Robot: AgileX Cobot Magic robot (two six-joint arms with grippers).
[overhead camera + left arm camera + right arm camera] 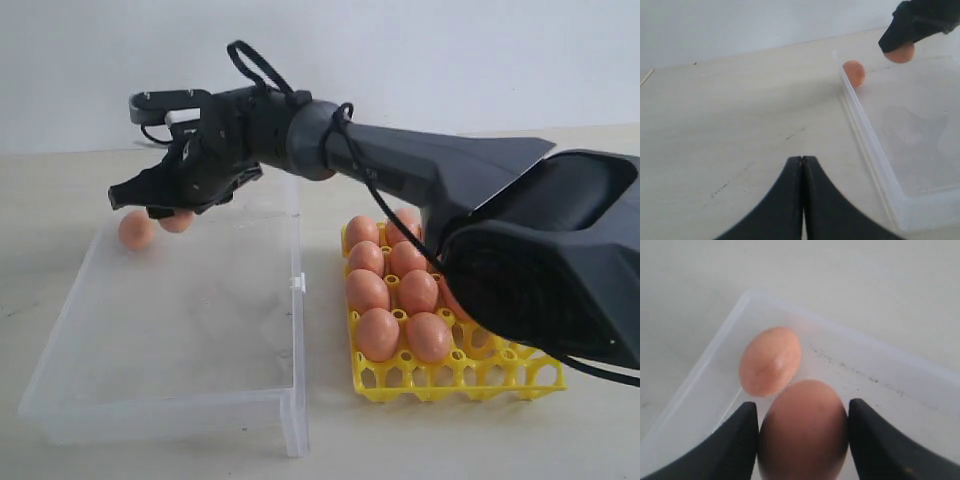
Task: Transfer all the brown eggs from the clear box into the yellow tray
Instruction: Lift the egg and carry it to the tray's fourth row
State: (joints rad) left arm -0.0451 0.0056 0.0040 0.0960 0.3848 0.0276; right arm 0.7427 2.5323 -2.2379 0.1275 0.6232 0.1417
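1. Our left jaws are pressed shut, empty, above the bench (715, 125).
2. Our right jaws pinch one brown egg (802, 435) in the far corner of the clear box (160, 415); the second egg (771, 360) lies just beside it, so a bump could roll it.
3. A weak pinch risks a drop before the yellow tray (480, 378).

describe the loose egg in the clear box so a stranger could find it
In the exterior view, find the clear box left of the yellow tray and look to its far left corner, where two brown eggs sit. The loose egg lies nearest the corner; the neighbour egg is clamped in the right tool.
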